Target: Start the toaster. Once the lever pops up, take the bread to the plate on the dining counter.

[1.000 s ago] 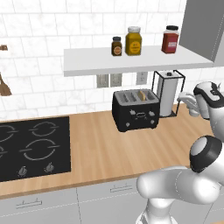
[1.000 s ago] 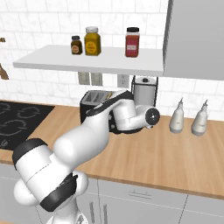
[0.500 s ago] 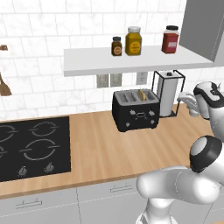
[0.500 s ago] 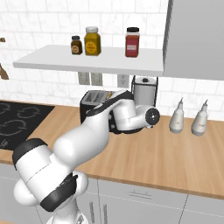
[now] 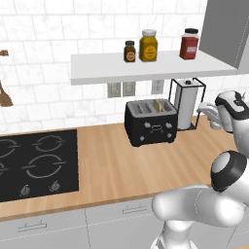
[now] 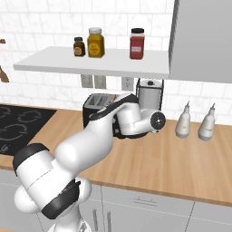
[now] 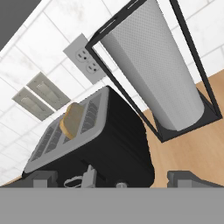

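Hovering just in front of the toaster point(image 7: 94, 144), the hand point(image 7: 113, 180) is holding its place with its two fingertips spread wide and nothing between them; nothing has shifted over the last second, in either base view or around the arm. The black toaster is sitting directly ahead of and below the hand, on the wooden countertop point(image 5: 112, 170), with the paper-towel roll point(image 7: 153, 65) in its wire stand just off to the hand's side. The bread point(image 7: 73, 120) is standing up out of one of the slots, beyond the fingertips, its tan top showing well above the grey slot plate. A small pale lever point(image 7: 89, 175) is showing on the toaster's front face, close between the fingertips. Because the scene is unchanged, the starting step is probably not yet done: the hand is likely lining up to press that lever down. The bread is too exposed to be toasting, so fetching it comes later.
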{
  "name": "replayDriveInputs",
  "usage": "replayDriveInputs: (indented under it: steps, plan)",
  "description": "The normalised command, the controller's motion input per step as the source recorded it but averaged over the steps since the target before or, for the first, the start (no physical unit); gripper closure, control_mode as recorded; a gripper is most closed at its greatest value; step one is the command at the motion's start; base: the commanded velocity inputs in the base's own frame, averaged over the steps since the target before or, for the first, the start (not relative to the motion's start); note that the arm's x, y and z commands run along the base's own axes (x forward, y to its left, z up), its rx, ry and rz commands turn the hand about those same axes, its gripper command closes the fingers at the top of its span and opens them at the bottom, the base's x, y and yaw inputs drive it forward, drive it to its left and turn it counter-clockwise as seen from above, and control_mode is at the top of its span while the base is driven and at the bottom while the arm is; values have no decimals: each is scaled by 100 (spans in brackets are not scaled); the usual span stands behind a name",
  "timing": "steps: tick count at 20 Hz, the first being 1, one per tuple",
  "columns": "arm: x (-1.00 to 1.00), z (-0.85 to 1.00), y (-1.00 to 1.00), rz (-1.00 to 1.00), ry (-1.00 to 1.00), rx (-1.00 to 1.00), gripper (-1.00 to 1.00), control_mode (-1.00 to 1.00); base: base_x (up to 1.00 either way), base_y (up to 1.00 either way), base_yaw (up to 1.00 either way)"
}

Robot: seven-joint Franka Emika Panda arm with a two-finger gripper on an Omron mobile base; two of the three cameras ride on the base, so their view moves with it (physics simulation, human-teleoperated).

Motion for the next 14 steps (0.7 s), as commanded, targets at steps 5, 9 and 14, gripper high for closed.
replayDriveInputs:
  steps: [5,9,14]
  plan:
    - [0,0,0,0,0,0,-100,-100,0,0,0]
    - [0,0,0,0,0,0,-100,-100,0,0,0]
    - [0,0,0,0,0,0,-100,-100,0,0,0]
